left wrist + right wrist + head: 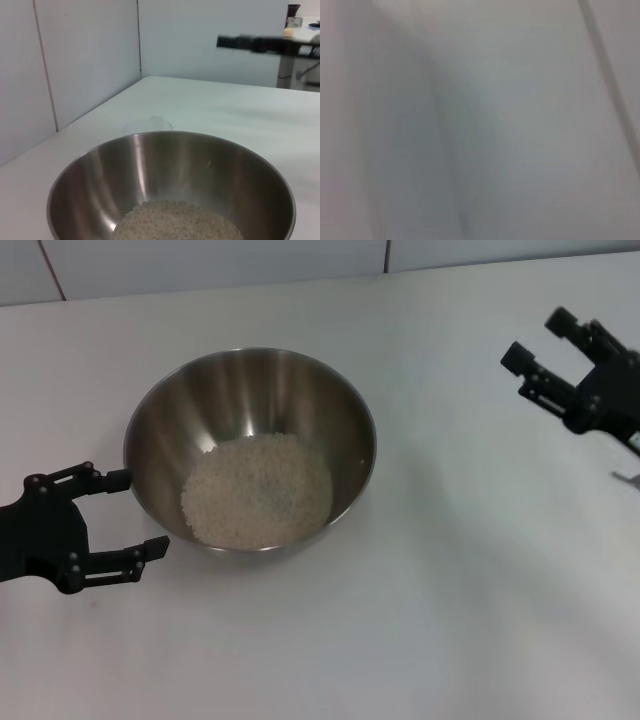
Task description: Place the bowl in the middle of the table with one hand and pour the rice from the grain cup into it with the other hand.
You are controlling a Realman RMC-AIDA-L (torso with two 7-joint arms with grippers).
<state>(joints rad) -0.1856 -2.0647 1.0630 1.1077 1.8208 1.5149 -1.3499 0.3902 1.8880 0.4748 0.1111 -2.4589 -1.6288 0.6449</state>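
The steel bowl [250, 400] stands on the white table [450, 580], a little left of centre, with a pale heap of rice [258, 490] inside. My left gripper [137, 512] is open at the bowl's left side, fingertips close to its wall, holding nothing. The left wrist view shows the bowl [170, 160] and rice [177, 222] close up. Behind the bowl there is a faint clear grain cup [148, 125] standing on the table. I cannot make the cup out in the head view. My right gripper [537, 337] is open and empty, raised at the far right.
A pale wall with seams runs along the table's far edge [200, 270]. The right gripper shows as a dark blur [250, 42] in the left wrist view. The right wrist view shows only a blurred white surface.
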